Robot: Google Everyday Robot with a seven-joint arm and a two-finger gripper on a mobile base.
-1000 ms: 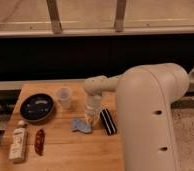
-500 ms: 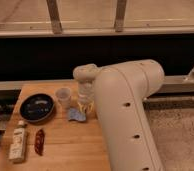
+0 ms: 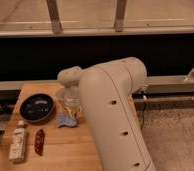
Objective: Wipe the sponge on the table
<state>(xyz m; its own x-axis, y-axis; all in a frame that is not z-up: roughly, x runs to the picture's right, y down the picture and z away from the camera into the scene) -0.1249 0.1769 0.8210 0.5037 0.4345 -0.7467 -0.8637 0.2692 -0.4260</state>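
Where it lies on the table [image 3: 65, 150] beside the black dish [image 3: 24, 108], the sponge [image 3: 65, 121] is judged light, soft and compressible, and is apparently pinched at its upper edge by the closed gripper [image 3: 72, 111].

1. One camera, above the bulky white robot arm [image 3: 115, 115], faces down across the light-brown wooden butcher-block table [image 3: 65, 152].
2. It sits near: the arm fills mid-frame, its gripper [image 3: 70, 111] low over the table's middle.
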